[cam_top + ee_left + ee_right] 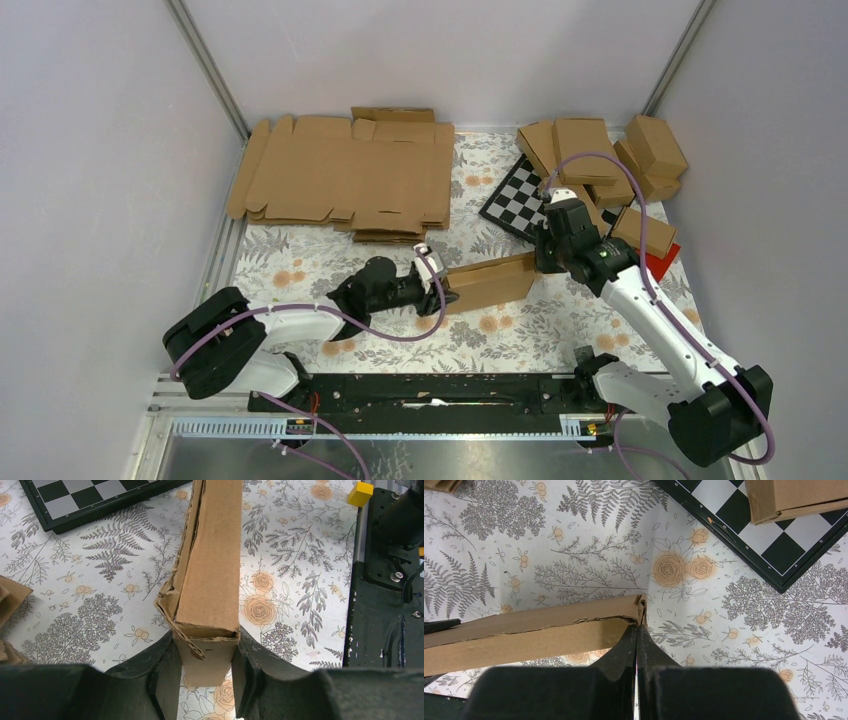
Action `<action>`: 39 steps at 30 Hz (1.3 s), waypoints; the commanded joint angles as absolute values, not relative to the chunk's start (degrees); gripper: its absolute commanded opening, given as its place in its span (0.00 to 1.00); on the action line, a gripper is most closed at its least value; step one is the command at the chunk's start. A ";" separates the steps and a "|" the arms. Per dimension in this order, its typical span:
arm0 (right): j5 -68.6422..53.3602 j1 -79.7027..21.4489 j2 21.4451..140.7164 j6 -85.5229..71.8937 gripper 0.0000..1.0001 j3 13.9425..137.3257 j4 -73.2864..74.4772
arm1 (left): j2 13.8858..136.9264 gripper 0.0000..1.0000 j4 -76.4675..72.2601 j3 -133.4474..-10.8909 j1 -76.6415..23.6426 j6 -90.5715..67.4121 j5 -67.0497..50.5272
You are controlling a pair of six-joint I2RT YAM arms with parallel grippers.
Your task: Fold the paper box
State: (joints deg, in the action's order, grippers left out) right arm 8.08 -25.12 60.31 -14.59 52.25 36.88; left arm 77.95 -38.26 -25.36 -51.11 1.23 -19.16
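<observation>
Left tool (206,680) was clamped on the near end of the paper box (490,282), which was held up above the bench (300,260) between the arms, already formed into a slim carton. Right tool (637,645) had its fingers pressed together at the far-end corner; couldn't tell if a flap edge was pinched. Judged mostly done, long seam gaped and ends looked ragged so tucking remained; count: one box in work, one stack of flat blanks (345,180) (sheets uncountable), one chequered board (515,200), at least five folded cartons (590,150), one red block (668,258).
</observation>
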 commanded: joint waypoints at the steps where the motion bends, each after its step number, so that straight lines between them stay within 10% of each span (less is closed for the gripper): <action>1: 8.45 -25.40 62.63 -14.13 0.00 52.32 37.94 | 77.53 0.15 -37.76 -26.70 -50.74 0.84 -14.82; 39: 3.83 -25.40 72.35 -9.36 0.02 54.14 29.57 | 73.94 0.13 -37.00 -24.31 -46.58 2.19 -3.65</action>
State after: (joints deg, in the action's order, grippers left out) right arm 4.03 -25.34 71.02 -10.02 54.63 23.35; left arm 73.93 -36.12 -23.33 -47.59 0.45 -9.74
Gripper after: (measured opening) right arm 0.015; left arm 0.363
